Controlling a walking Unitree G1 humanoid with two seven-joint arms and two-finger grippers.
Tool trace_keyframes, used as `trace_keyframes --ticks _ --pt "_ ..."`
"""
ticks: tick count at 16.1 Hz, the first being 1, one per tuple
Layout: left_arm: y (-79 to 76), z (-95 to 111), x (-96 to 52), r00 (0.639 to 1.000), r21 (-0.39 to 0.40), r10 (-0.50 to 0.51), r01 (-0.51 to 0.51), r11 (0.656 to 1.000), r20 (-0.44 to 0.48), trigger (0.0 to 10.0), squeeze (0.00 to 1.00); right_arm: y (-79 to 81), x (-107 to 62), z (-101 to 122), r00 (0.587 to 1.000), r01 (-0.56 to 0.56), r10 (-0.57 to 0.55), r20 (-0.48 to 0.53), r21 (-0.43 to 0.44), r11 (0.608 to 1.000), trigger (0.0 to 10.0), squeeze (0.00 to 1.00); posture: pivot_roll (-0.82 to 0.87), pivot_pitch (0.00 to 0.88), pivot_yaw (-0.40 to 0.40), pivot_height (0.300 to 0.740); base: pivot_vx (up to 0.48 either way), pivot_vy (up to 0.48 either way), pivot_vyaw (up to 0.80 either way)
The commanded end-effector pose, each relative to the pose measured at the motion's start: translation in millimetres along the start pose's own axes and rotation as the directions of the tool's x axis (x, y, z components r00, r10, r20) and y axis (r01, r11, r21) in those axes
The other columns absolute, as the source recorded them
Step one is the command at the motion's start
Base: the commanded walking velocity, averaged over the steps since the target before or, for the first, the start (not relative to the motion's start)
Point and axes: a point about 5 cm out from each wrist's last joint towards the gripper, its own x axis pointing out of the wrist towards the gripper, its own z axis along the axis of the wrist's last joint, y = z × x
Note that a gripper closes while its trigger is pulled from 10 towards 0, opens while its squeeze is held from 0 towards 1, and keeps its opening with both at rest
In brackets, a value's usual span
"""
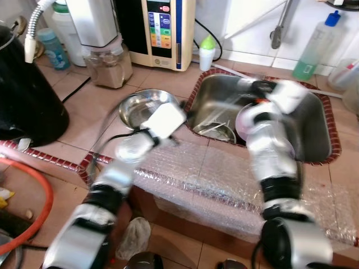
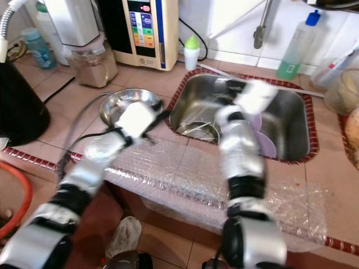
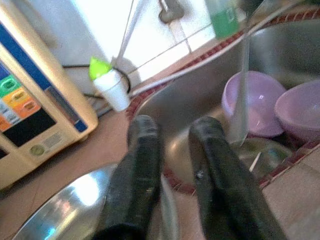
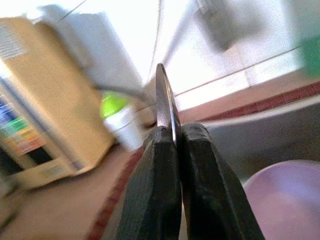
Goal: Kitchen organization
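A: Two arms are seen in the head views, both blurred. What's made out on the L side?

B: The left gripper [image 1: 178, 120] is held over the counter between the steel bowl [image 1: 143, 106] and the sink [image 1: 314, 120] rim. Bubble wrap [image 1: 213, 179] is spread along the counter's front edge below both arms. A black bin [image 1: 25, 95] is seen at far L, w/ a water ionizer [image 1: 162, 31] and a small green-capped bottle [image 1: 207, 53] at the back wall.

A: And the R arm?

B: The right gripper [image 2: 233, 85] is held over the sink, above a purple bowl [image 2: 263, 134] and a steel strainer [image 2: 196, 131]. Fingers are too blurred there to be judged. A green soap bottle [image 2: 297, 47] is stood behind the sink.

A: L wrist view?

B: Two black fingers [image 3: 140, 170] are shown apart, nothing between them – released. The steel bowl's rim is seen just under them, the sink beyond, w/ two purple bowls inside and the green-capped bottle by the ionizer.

A: R wrist view?

B: The fingers [image 4: 155, 185] are pressed together on a thin metal piece [image 4: 165, 107], seen edge-on, poss. a utensil; type can't be told. It's clenched upright between the pads. A purple bowl is seen below, the sink rim and green-capped bottle behind, all blurred.
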Motion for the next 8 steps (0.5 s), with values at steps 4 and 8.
trace_keyframes --ticks 4,8 --pt "19.5 7.1 -13.3 0.995 -0.05 0.096 -0.095 0.994 0.005 10.0 1.0 17.8 12.1 8.2 0.992 -0.05 0.083 0.092 -0.313 0.948 0.0 0.0 0.1 0.0 0.019 0.74 0.0 0.0 0.0" --pt "20.4 -4.8 -29.6 0.989 -0.206 0.112 -0.129 0.97 -0.094 10.0 1.0 11.7 -4.3 -21.3 0.979 -0.12 0.204 0.025 -0.735 0.667 0.0 0.0 0.13 0.0 0.026 0.74 0.0 0.0 0.0"
